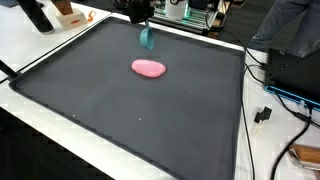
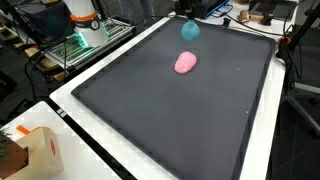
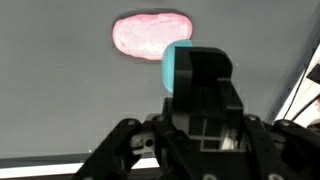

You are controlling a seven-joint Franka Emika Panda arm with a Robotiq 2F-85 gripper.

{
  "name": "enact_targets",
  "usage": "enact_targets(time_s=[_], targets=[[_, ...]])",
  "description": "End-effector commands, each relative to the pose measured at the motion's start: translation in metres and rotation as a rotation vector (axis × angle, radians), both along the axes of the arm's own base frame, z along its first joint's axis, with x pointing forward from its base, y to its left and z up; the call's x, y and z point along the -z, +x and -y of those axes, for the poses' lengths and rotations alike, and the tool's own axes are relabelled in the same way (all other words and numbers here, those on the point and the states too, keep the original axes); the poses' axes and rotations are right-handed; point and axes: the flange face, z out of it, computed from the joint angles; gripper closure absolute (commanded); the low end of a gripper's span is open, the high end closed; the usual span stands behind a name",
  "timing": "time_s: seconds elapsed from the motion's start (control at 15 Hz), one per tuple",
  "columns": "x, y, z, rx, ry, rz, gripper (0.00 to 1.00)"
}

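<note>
The gripper (image 3: 192, 68) hangs raised, pointing straight down, with its jaws drawn close together

Looks like a robotics lab: black mat (image 1: 150, 110) on a white table (image 1: 40, 45), cables (image 1: 262, 75) at the right edge, electronics gear (image 2: 85, 35) upper left.

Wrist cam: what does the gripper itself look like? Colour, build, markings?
The Robotiq gripper is matte black throughout: boxy body, open linkage bars on both sides, a blocky finger in front of a teal rounded object. No readable markings or cables on it.
</note>
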Motion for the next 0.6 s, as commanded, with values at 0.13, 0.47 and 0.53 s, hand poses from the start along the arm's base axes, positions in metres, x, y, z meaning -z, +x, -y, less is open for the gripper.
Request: enact_targets(time_s=[0.13,0.47,0.53], targets=[[0.035,0.001,0.044,-0.041,0.164,0.008,0.75],[0.064,0.000,0.071,-0.069,0.280,0.012,0.75],[0.069,0.001,0.076,-0.076,0.306,0.016,0.75]])
